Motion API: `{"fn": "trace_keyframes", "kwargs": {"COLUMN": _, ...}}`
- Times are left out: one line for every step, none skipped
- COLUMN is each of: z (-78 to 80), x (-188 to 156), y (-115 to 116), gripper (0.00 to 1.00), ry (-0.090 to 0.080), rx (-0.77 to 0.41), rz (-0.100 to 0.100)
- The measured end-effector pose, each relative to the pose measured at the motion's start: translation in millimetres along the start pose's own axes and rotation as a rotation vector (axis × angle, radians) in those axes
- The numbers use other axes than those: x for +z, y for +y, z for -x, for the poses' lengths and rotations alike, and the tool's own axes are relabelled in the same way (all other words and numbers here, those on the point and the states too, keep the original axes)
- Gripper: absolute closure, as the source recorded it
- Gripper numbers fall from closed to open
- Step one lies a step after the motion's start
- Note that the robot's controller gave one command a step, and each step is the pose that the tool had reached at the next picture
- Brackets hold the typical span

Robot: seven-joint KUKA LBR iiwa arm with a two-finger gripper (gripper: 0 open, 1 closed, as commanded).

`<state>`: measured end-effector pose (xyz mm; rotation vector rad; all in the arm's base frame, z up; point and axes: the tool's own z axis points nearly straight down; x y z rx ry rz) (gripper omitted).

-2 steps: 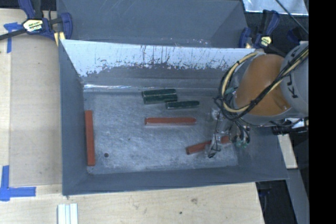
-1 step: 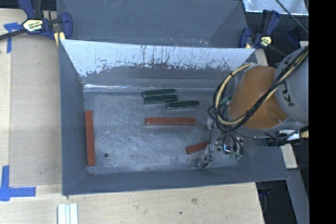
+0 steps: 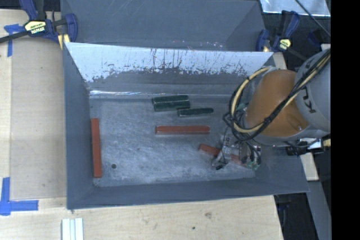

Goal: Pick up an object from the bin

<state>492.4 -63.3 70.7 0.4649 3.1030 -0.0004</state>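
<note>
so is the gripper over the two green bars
No, the gripper is at the lower right by a small red piece, apart from the green bars.

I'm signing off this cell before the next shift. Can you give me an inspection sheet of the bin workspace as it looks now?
surface: grey metal bin, floor scuffed, dark streaks on the far wall.
job's things: upper dark green bar and lower dark green bar close together toward the far wall; long red-brown bar mid-floor; left red-brown bar along the left wall; short red piece near the right corner.
clutter: small dark speck by the left red-brown bar.
grippers: gripper low in the near right corner, at the short red piece; a hold cannot be told.
cables: yellow and black cables loop round the orange wrist cover.
surroundings: blue clamps at the bin's far corners, wooden table, shiny silver sheet at the upper right.
</note>
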Motion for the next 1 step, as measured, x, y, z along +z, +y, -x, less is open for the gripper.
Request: {"fn": "trace_keyframes", "kwargs": {"z": 0.9, "x": -139.6, "y": -10.5, "gripper": 1.00, "ry": -0.007, "rx": 0.005, "rz": 0.001}}
